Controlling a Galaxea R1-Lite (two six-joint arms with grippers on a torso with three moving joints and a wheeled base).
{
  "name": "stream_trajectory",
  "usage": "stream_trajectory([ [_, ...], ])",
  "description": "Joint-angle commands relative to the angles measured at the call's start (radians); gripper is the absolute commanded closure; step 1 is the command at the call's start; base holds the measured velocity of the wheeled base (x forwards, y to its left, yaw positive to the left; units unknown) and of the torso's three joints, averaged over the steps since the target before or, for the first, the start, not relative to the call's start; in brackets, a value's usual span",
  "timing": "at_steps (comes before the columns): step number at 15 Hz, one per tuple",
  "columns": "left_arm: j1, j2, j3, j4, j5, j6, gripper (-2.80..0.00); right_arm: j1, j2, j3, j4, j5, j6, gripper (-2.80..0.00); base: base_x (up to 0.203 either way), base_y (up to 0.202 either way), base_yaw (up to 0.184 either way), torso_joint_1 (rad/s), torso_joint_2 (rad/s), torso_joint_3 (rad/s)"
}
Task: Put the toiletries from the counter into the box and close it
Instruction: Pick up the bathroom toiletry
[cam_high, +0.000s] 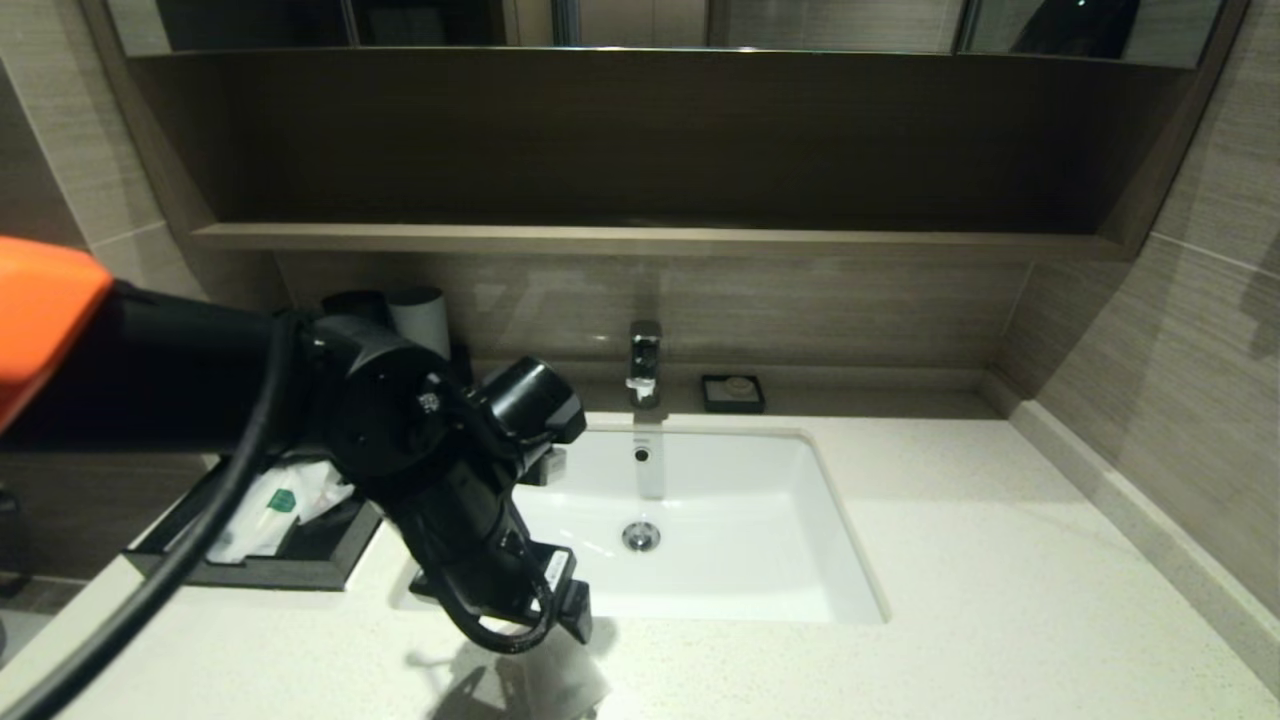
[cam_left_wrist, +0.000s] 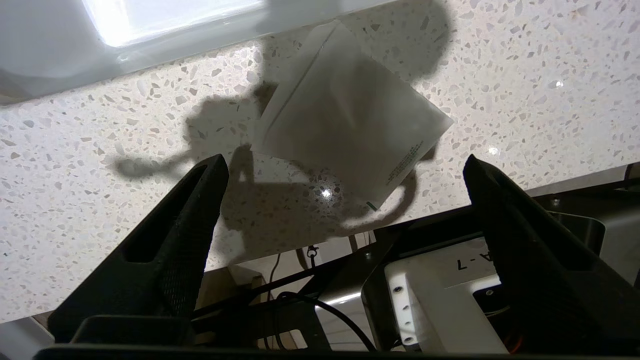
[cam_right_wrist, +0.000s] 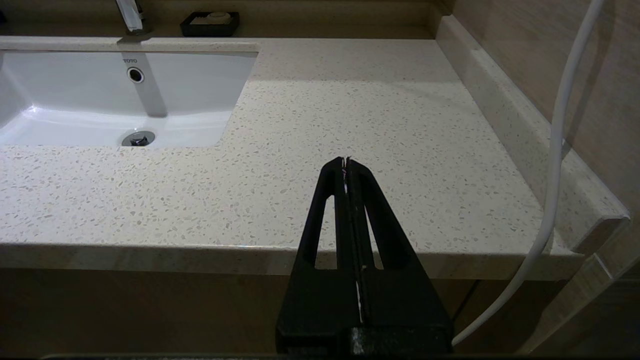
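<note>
A small flat clear packet (cam_left_wrist: 350, 130) with white contents lies on the speckled cream counter (cam_left_wrist: 90, 165), near its front edge and in front of the basin. My left gripper (cam_left_wrist: 345, 160) hangs just above it, open wide, nothing between the fingers. In the head view the left arm (cam_high: 440, 470) covers much of the scene, and the packet (cam_high: 560, 685) shows in its shadow. The black box (cam_high: 330, 565) stands open at the far left with packets (cam_high: 270, 505) inside, one with a green label. My right gripper (cam_right_wrist: 345, 161) is shut and empty by the counter's front edge, right of the basin.
The white basin (cam_high: 760, 560) with its tap (cam_high: 645, 360) fills the middle of the counter. A small black soap dish (cam_high: 732, 393) sits behind it, and a black cup and a light grey cup stand behind the box. A raised stone kerb (cam_high: 1130, 510) runs along the right wall.
</note>
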Motion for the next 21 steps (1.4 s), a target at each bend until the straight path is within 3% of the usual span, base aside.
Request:
stream_trajectory([
  [1,-0.010,0.038,-0.001,0.002,0.000,-0.010,-2.80,0.000,0.000,0.002,-0.001,0.000,0.000,0.00,0.000,0.000,0.000,0.000,0.00,0.000],
  [10,-0.014,0.077,0.001,0.001,0.000,-0.050,-2.80,0.000,0.000,0.002,-0.001,0.000,0.000,0.00,0.000,0.000,0.000,0.000,0.00,0.000],
  [21,-0.013,0.106,0.001,-0.009,0.002,-0.055,-2.80,0.000,0.000,0.002,-0.001,0.000,0.000,0.00,0.000,0.000,0.000,0.000,0.00,0.000],
])
